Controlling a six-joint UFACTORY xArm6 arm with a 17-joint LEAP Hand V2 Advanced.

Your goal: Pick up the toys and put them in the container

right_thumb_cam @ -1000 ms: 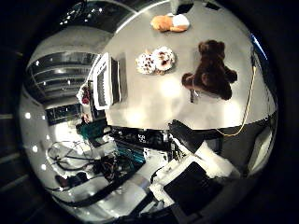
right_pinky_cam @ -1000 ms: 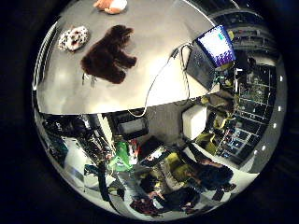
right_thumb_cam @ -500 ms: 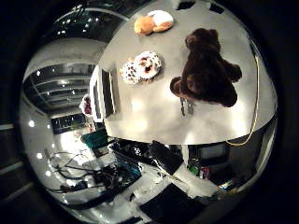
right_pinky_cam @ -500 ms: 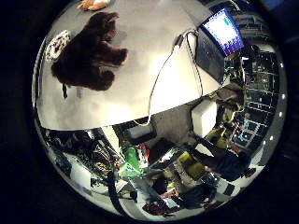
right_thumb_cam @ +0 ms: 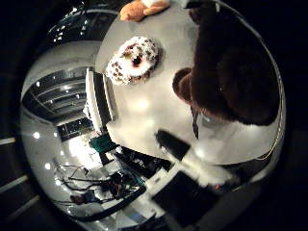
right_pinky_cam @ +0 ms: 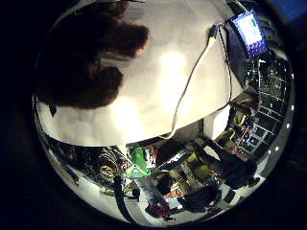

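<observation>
In the right thumb side palm view a brown teddy bear (right_thumb_cam: 236, 67) lies on the white table (right_thumb_cam: 154, 106) and fills much of the picture, close under the palm. Beside it lies a white and brown spotted plush toy (right_thumb_cam: 132, 60), and farther off an orange and white plush toy (right_thumb_cam: 142, 10). A white container (right_thumb_cam: 96, 96) stands at the table's edge past the spotted toy. A white and black part of my hand (right_thumb_cam: 197, 166) reaches out straight beside the bear. The right little finger side palm view shows the bear (right_pinky_cam: 86, 62) on the table (right_pinky_cam: 173, 86).
A lit screen (right_pinky_cam: 247, 29) stands at the table's far corner in the right little finger side palm view. Beyond the table's edge lie cluttered equipment and furniture (right_pinky_cam: 173, 172) on the room's floor.
The hand has come down toward the teddy bear, which has grown from a small shape to filling much of each view. The toys themselves have not moved.
</observation>
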